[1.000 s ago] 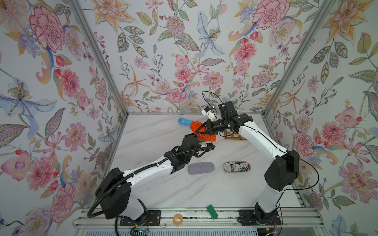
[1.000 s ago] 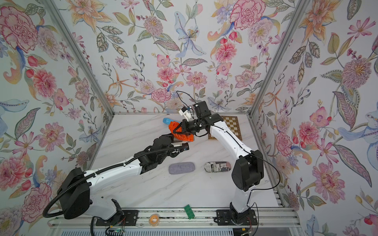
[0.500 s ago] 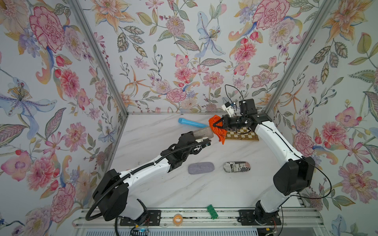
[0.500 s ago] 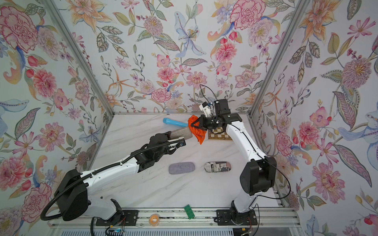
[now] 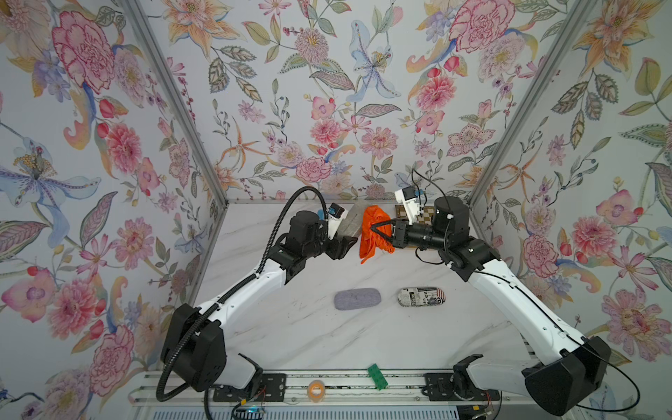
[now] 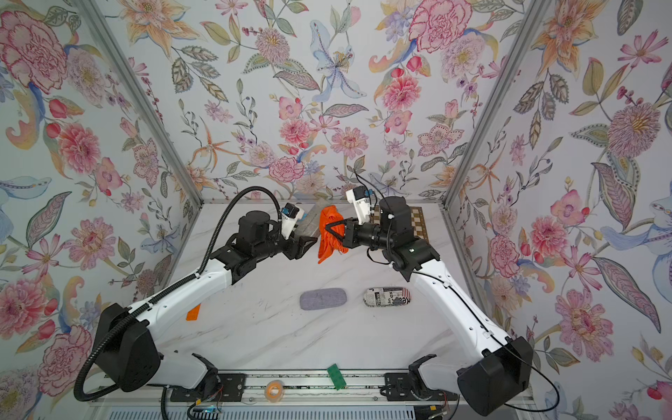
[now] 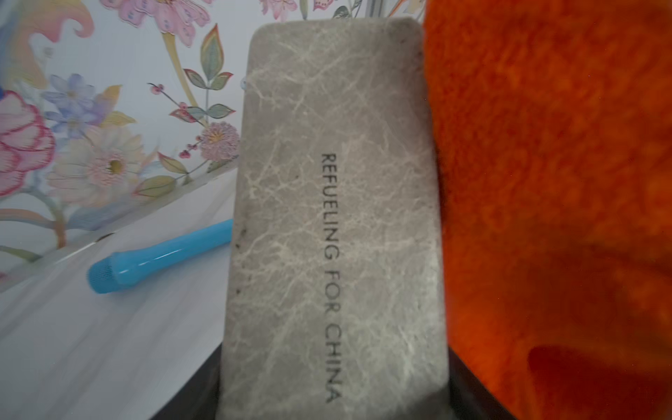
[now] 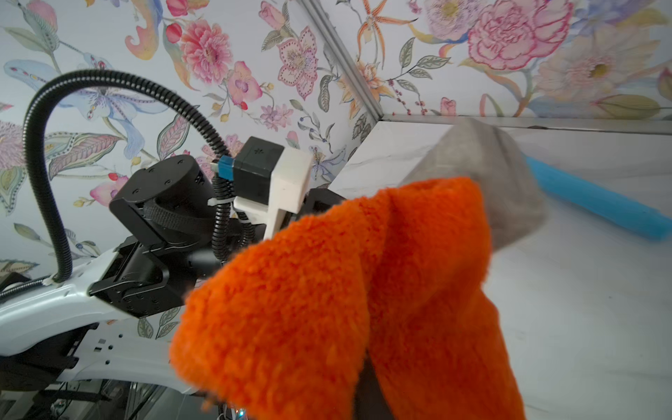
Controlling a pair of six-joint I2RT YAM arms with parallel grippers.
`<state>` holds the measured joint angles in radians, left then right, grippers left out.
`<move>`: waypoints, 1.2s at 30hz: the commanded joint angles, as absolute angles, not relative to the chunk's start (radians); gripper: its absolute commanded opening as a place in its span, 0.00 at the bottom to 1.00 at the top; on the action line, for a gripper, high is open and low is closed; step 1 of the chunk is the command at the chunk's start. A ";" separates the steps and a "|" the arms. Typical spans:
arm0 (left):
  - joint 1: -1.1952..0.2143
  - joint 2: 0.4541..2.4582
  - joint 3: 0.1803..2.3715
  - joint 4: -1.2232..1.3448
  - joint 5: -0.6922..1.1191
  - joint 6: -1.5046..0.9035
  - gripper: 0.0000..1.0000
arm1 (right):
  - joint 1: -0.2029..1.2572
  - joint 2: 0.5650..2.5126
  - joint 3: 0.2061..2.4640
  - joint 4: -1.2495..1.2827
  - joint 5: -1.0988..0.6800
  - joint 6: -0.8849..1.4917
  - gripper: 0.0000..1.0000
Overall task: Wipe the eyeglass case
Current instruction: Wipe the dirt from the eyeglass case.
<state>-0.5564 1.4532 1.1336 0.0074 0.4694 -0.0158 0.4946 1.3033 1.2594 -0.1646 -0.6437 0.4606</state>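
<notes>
My left gripper (image 5: 345, 243) clamped one end of the grey marbled eyeglass case (image 5: 351, 222), holding it closed and lifted near the back of the marble table (image 5: 291, 334). My right gripper (image 5: 373, 228) pinched an orange cloth (image 5: 376, 240) hanging against the case's side. A grey felt case (image 5: 357, 299) and a newsprint case (image 5: 420, 296) lay shut on the table, contents unseen.
</notes>
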 commanded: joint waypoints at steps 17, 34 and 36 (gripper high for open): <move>-0.510 1.472 1.144 0.347 0.781 -0.404 0.37 | 0.517 1.434 1.225 0.196 -0.730 0.592 0.00; -0.485 1.438 1.150 0.244 0.856 -0.372 0.38 | 0.488 1.486 1.318 0.161 -0.716 0.573 0.00; -0.484 1.435 1.156 0.229 0.843 -0.363 0.39 | 0.541 1.492 1.345 0.078 -0.713 0.522 0.00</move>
